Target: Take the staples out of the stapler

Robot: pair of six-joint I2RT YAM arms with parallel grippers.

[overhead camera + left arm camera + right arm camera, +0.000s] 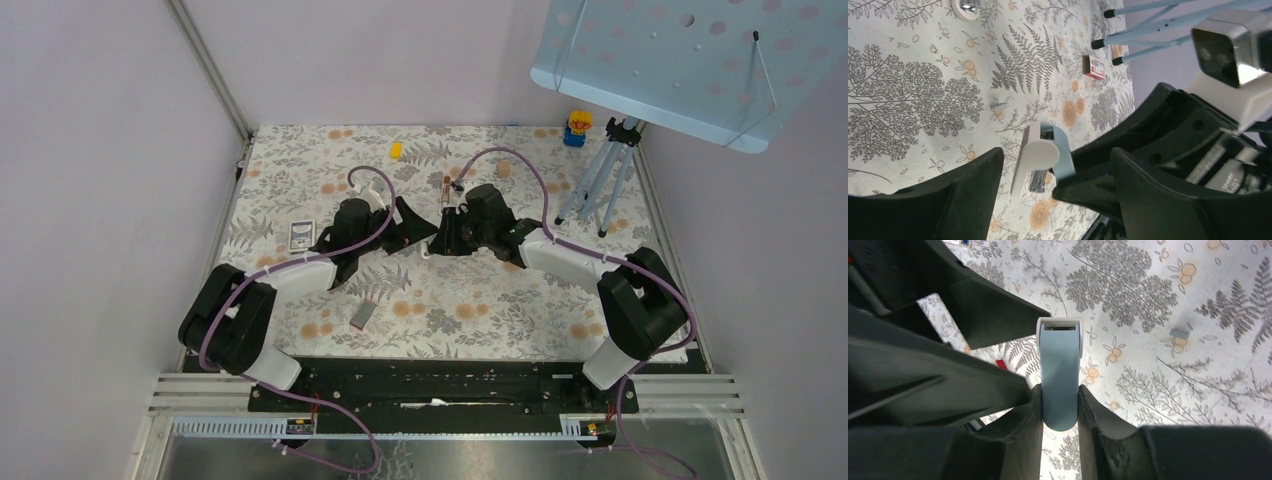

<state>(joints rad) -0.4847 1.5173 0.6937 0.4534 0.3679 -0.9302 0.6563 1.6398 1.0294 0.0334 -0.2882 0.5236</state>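
- My right gripper (1060, 402) is clamped on the rear of the light-blue stapler (1060, 357), with a finger (1023, 430) pressed against each flank.
- The stapler's white-framed front end points away from that wrist, over the floral tablecloth (1148, 290). I cannot tell whether it touches the cloth.
- My left gripper (1055, 155) has its jaws wide apart. The stapler sits in the gap between them, and as far as I can see it touches neither finger.
- A small grey piece (1179, 333) lies on the cloth near the stapler's front.
- Further out, a red-and-white box (1094, 67) rests near the feet of the tripod (607, 160).
- From above, both grippers meet nose to nose at mid-table, with the stapler almost hidden between them.
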